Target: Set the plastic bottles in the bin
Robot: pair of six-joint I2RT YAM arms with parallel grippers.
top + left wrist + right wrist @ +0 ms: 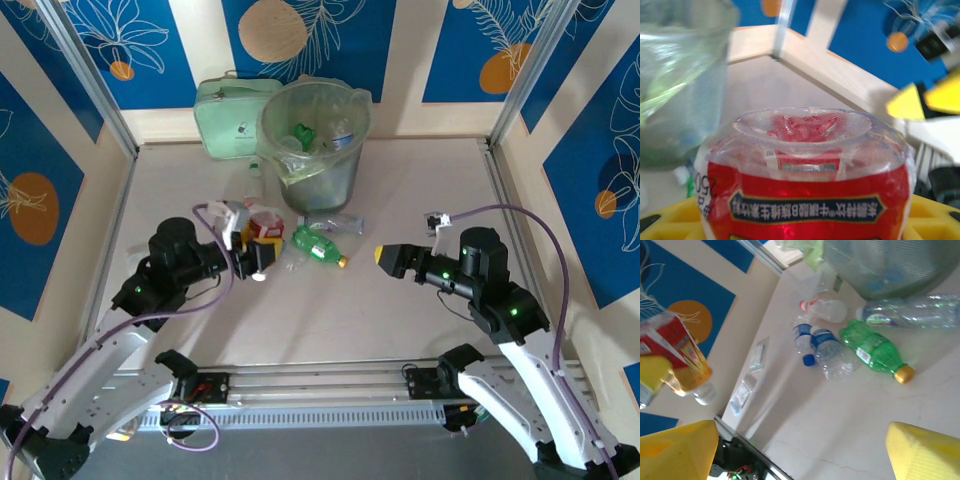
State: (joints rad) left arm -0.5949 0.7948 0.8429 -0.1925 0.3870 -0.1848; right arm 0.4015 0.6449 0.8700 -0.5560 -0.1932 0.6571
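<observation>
Partway done — a few bottles (335, 135) lay in the bin (322, 178), far centre. Left pincer (258, 248) was closed on a red-label bottle (265, 228), near-left of the bin, w/ right pincer (800, 450) wide apart, empty. Green bottle (318, 247) & several clear ones (827, 352) lay on the table (330, 320) — not yet binned.

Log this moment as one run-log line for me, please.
left gripper: shut on red-label bottle | right gripper: open, empty | bin: bottles inside | table: green bottle lying
</observation>
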